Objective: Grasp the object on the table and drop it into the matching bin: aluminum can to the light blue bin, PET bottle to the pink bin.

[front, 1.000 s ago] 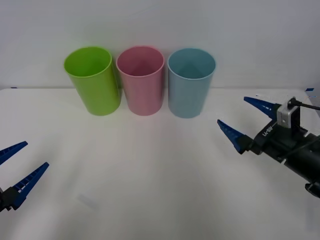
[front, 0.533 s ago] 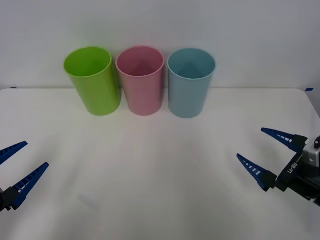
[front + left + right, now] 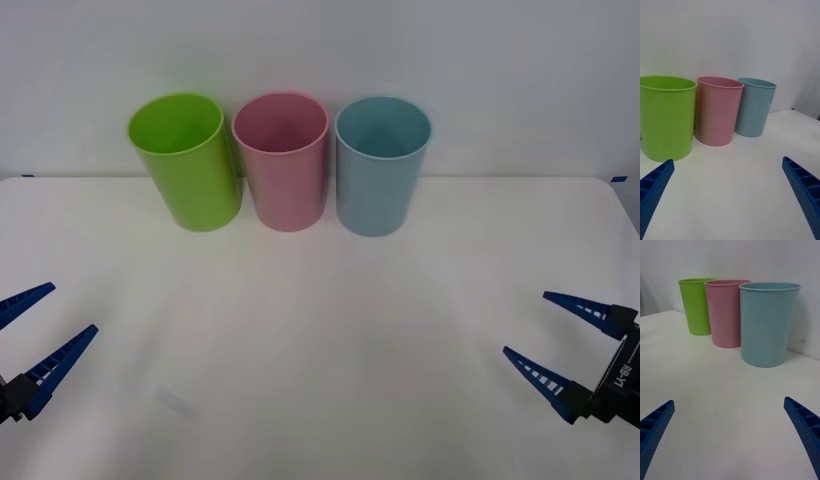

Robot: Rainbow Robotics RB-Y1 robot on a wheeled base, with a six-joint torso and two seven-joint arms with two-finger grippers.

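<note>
Front view: lime green bin [image 3: 186,160], pink bin [image 3: 282,160], light blue bin [image 3: 381,164] in a row at far edge of white worktop [image 3: 320,330]. Left tool [image 3: 35,335] raised at near left, fingers spread, holding nothing. Right tool [image 3: 565,340] near right, spread, holding nothing.

R wrist view: light blue bin [image 3: 767,324] closest, pink bin [image 3: 726,313] next, then green.

L wrist view: green bin [image 3: 666,116] closest, pink bin [image 3: 718,110] beside it. Can't see bottle anywhere.

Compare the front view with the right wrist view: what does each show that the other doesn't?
Front view alone: the left gripper, open, raised at the table's left edge. Right wrist view alone: a side-on look at the bins' walls. Both share the lime green bin, the pink bin, the light blue bin and the open right gripper.
</note>
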